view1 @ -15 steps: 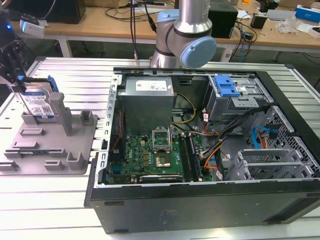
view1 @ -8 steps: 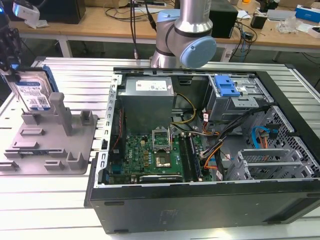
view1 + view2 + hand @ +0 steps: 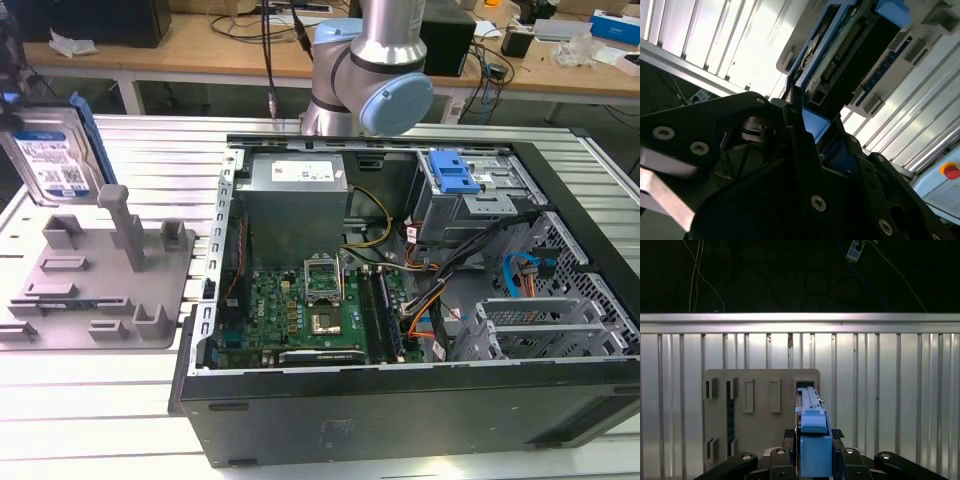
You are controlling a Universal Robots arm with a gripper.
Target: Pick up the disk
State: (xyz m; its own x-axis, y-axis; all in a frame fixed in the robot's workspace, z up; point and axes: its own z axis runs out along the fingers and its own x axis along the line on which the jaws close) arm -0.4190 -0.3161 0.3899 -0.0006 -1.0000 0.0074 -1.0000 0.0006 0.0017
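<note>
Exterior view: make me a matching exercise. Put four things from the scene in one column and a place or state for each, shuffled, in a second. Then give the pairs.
Things:
1. disk
2. grey fixture
3. computer case
4. arm

Places or states:
A. lies flat on the slatted table
B. side open, motherboard showing
C. upright, gripped by the end effector, above the fixture
D. rises beyond the case's far side in the exterior view

Pairs: 1-C, 2-A, 3-B, 4-D
</note>
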